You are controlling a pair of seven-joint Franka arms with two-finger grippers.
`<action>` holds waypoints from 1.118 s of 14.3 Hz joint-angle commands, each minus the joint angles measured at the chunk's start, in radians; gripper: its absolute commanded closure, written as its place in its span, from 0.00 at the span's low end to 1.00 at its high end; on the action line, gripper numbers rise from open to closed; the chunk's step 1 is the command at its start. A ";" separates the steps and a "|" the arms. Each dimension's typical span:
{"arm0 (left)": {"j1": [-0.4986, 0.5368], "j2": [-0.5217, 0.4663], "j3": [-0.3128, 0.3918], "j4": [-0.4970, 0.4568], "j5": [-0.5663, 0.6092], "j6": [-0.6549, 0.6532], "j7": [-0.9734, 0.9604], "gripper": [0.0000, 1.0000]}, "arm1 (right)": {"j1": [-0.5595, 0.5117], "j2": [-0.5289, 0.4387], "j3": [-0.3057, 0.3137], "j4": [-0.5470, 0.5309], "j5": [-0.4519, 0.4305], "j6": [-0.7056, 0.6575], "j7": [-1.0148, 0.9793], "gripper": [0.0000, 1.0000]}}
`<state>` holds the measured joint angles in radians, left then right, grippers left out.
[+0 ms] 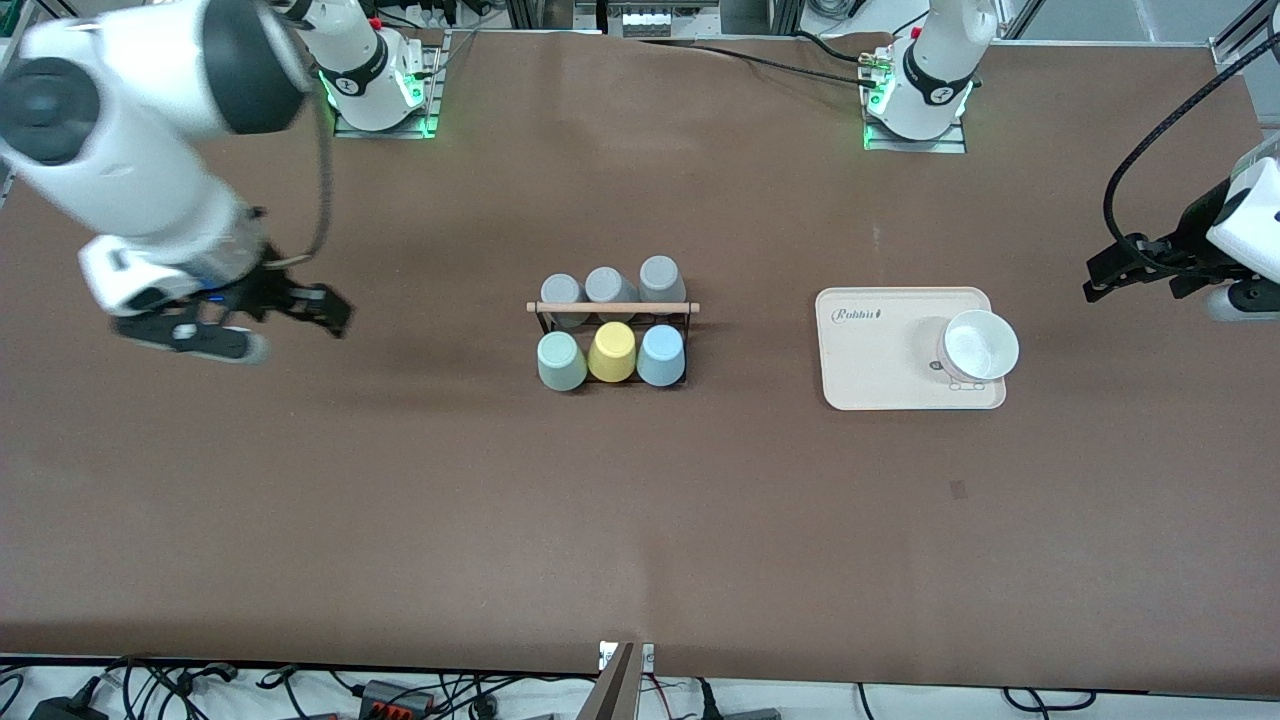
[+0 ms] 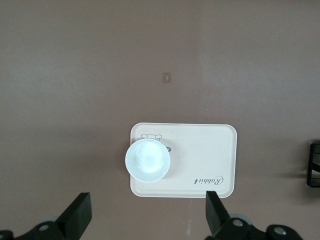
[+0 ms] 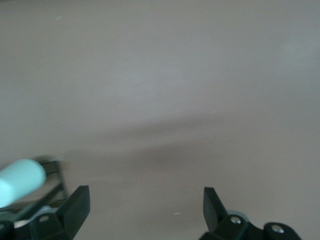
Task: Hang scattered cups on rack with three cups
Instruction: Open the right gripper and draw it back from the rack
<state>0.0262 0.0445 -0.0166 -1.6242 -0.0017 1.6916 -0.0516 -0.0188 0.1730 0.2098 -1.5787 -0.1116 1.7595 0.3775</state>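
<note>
Table (image 1: 400, 520): rack (image 1: 612, 308) at centre, six cups hung, green cup (image 1: 561, 361) and blue cup (image 1: 661, 355) flanking a yellow one; tray (image 1: 870, 370) with bowl (image 1: 982, 345) at the rack's 3 o'clock. Right gripper (image 1: 262, 318) (9 o'clock of rack) and left gripper (image 1: 1140, 272) (past the tray), both spread and empty. Hanging looks complete; best to retreat high, clear of the rack.

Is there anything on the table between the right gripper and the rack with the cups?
Nothing visible. Only bare table lies between the open, empty right gripper and the rack, where the sage-green cup and light blue cup already sit.
</note>
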 commanded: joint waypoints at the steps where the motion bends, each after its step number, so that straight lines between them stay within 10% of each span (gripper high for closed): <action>1: 0.006 -0.008 -0.008 0.001 0.014 0.003 0.019 0.00 | -0.035 -0.032 -0.122 0.011 0.064 -0.057 -0.202 0.00; 4: 0.006 -0.008 -0.010 0.001 0.012 0.003 0.019 0.00 | -0.030 -0.068 -0.282 0.017 0.087 -0.067 -0.295 0.00; 16: 0.006 -0.008 -0.005 0.000 0.012 0.003 0.021 0.00 | -0.021 -0.096 -0.277 0.002 0.089 -0.164 -0.396 0.00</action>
<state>0.0258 0.0445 -0.0182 -1.6240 -0.0016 1.6916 -0.0514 -0.0492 0.0867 -0.0707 -1.5705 -0.0224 1.6027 0.0004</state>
